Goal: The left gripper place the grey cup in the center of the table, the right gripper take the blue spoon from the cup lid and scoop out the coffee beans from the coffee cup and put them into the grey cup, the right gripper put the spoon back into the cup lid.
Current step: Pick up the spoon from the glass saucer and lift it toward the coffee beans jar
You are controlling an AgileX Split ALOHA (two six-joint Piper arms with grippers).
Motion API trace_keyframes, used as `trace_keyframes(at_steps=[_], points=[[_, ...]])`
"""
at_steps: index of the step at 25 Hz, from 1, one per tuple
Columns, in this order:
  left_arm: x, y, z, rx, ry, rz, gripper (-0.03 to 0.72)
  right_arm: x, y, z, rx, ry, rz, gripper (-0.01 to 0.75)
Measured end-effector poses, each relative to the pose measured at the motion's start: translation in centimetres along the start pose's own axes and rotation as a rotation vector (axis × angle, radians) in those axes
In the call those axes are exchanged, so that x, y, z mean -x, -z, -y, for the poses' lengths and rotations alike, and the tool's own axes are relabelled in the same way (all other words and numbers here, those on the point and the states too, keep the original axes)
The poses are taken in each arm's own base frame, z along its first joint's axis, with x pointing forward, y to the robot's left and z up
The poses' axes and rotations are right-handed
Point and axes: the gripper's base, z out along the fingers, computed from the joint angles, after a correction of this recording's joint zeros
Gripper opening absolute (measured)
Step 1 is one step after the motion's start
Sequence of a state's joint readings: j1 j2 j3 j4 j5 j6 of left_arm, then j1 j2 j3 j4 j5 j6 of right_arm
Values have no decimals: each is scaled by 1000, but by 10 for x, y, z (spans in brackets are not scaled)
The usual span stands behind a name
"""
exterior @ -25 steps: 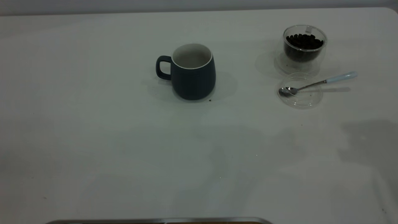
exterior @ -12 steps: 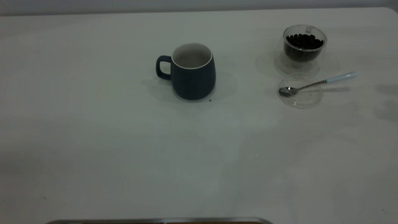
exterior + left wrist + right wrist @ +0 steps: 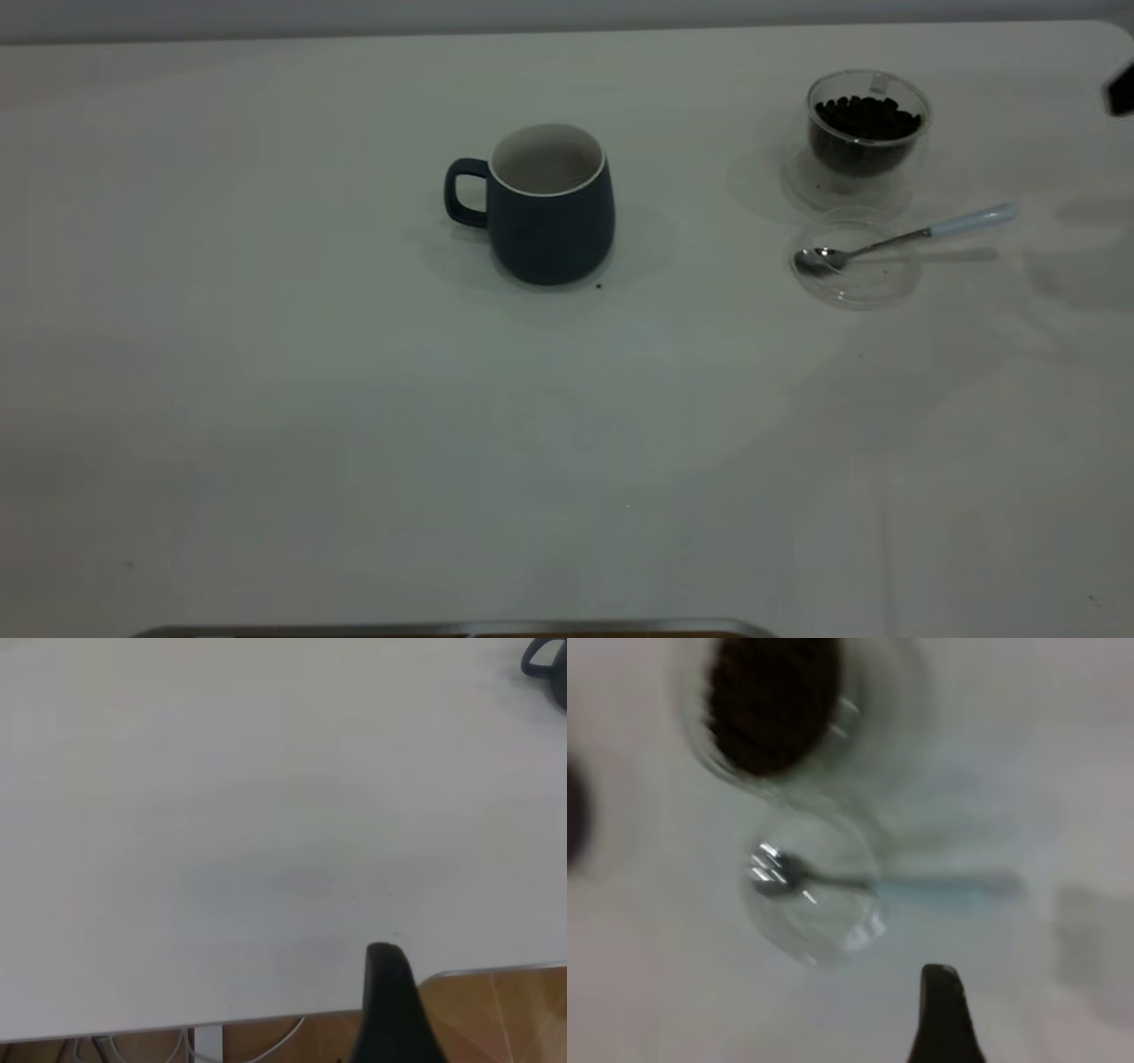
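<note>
Hovering above the blue spoon (image 3: 859, 884) in the cup lid (image 3: 815, 895), the right gripper (image 3: 943, 1010) must descend; finger spread unclear.

The white table (image 3: 266, 399) carries 3 things directly. The grey cup (image 3: 549, 217) stands upright near the middle, its handle toward the left arm's side. Well apart, toward the right arm's side, the clear coffee cup (image 3: 866, 133) stands upright, and the clear cup lid (image 3: 855, 261) lies flat just beside it.
</note>
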State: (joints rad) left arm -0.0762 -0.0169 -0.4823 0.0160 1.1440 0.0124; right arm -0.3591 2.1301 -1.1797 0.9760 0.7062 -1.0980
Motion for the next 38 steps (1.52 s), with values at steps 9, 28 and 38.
trace_keyframes(at_steps=[9,28,38], points=[[0,0,0,0,1,0,555,8,-61,36,253,-40,-28,575],[0,0,0,0,1,0,555,-6,-103,57,419,-163,-143,575],[0,0,0,0,1,0,555,-16,-130,39,455,-146,-212,575]])
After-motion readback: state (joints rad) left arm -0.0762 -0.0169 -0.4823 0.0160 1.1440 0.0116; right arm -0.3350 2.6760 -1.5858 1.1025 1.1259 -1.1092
